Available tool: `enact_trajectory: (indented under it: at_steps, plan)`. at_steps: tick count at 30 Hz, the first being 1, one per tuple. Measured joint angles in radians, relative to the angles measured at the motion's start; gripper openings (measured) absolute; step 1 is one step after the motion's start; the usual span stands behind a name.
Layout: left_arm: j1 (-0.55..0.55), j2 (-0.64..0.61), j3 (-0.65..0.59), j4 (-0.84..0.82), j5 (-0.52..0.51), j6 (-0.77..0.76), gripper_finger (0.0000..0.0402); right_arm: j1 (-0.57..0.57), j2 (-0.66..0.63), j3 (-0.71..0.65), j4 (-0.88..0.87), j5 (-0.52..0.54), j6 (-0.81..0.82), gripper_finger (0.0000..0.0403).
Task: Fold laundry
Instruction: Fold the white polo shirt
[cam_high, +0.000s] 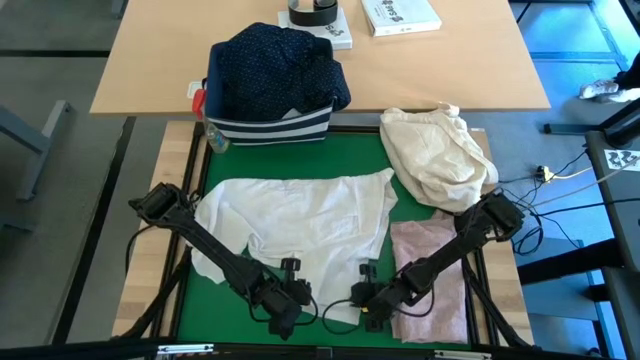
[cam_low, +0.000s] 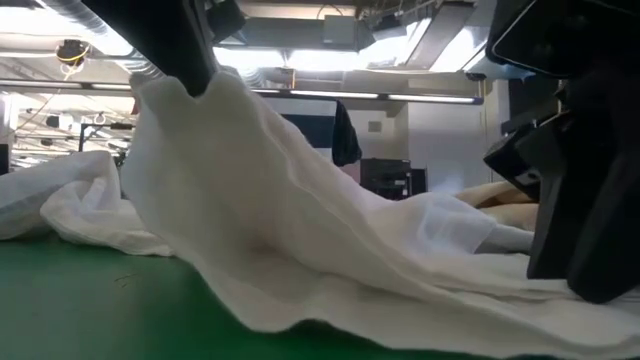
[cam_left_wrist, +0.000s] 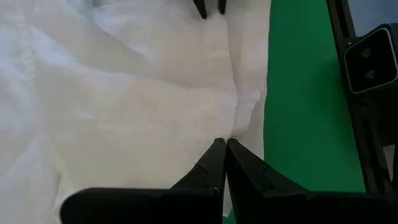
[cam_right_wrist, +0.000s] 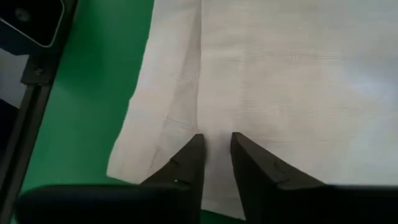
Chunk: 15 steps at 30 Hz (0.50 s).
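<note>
The white shirt (cam_high: 300, 215) lies spread on the green mat (cam_high: 370, 150), and its near edge is raised in a peak (cam_low: 230, 150) under my left gripper (cam_left_wrist: 224, 146). My left gripper (cam_high: 300, 298) is shut on that edge. My right gripper (cam_high: 358, 296) stands a little to its right, low over the same edge. Its fingers (cam_right_wrist: 214, 142) are a narrow gap apart, with cloth showing between them. A pale pink top (cam_high: 432, 280) lies flat at the near right. The navy white-dotted shirt (cam_high: 280, 65) is heaped in the bin at the back. My left gripper pinches the shirt at its near hem (cam_left_wrist: 239, 127) between its two fingers, slanting down from the left. The cloth there is lifted clear of the mat and falls away in slack folds (cam_low: 300, 250); the rest of the shirt lies on the mat. My right gripper's fingertips (cam_right_wrist: 193, 146) stand on the shirt close to its near hem (cam_right_wrist: 180, 118), slanting down from the right. A strip of flat cloth shows in the gap, and the shirt there lies on the mat.
The navy bin with white stripes (cam_high: 270, 125) stands at the far edge of the mat, and a cream-beige bundle (cam_high: 438, 155) lies at the far right. A wooden table (cam_high: 150, 60) beyond holds a book and a tape roll. The low camera (cam_left_wrist: 370, 59) sits at the near edge.
</note>
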Motion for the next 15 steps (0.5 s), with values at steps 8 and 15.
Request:
enact_trajectory:
  at_steps: [8,15]
  plan:
    - [0.000,0.000,0.000,0.000,-0.001,0.001,0.0007,0.000,-0.004,0.000,-0.017,0.013,-0.036,0.0008]
    - [0.000,0.000,0.000,-0.003,0.005,0.002,0.0007,0.002,-0.072,0.057,-0.134,-0.016,-0.046,0.0011]
